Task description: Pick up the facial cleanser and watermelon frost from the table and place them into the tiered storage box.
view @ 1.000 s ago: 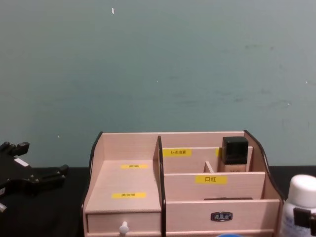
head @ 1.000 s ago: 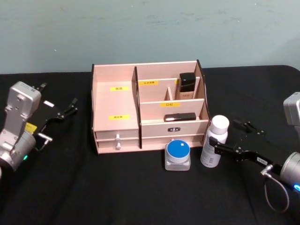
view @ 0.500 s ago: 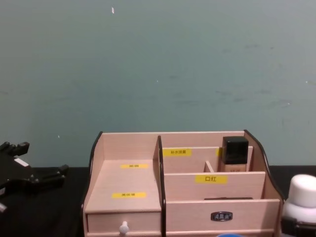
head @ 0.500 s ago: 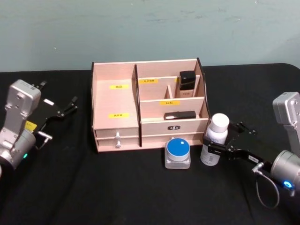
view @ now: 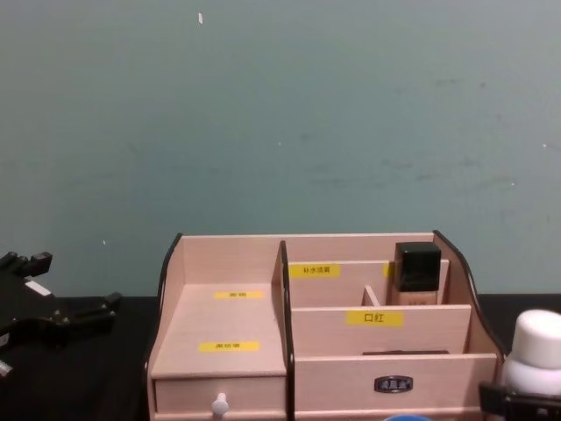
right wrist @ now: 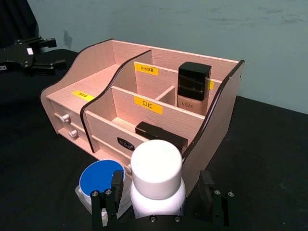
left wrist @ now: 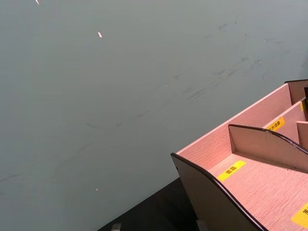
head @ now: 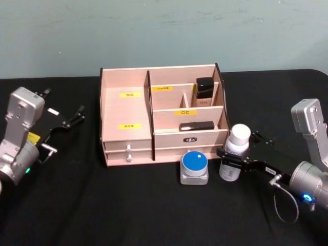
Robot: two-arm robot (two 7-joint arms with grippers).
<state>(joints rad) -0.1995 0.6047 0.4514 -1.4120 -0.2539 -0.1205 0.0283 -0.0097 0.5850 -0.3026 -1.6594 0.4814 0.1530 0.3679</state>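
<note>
Labels: on the pale wooden tiered storage box with dark-edged curved sides (head: 125, 82), you can read "口红" on the yellow label (right wrist: 148, 104) fixed to the middle divider. The black-capped square bottle (right wrist: 194, 91) in the rear right compartment is marked "VEZE". The writing on the other yellow labels and on the small dark plaque (head: 190, 140) on the lower right front is too small to read.

Right end effector (right wrist: 161, 185): it is open, with its jaws straddling the white plastic bottle with a white cap (head: 233, 159). In the right wrist view you see one black finger (right wrist: 117, 185) on each side of the bottle's body, each just beside it with a narrow gap.

Task items: the white bottle stands upright on the black tabletop (head: 128, 205), close to the box's front right corner. The clear jar with a round blue lid (head: 194, 168) sits just left of the bottle, directly in front of the box. A flat black bar (head: 197, 126) lies in the lower right compartment.

Left end effector (head: 64, 105): it is parked over the tabletop, left of the box and well apart from it, with its fingers spread.
</note>
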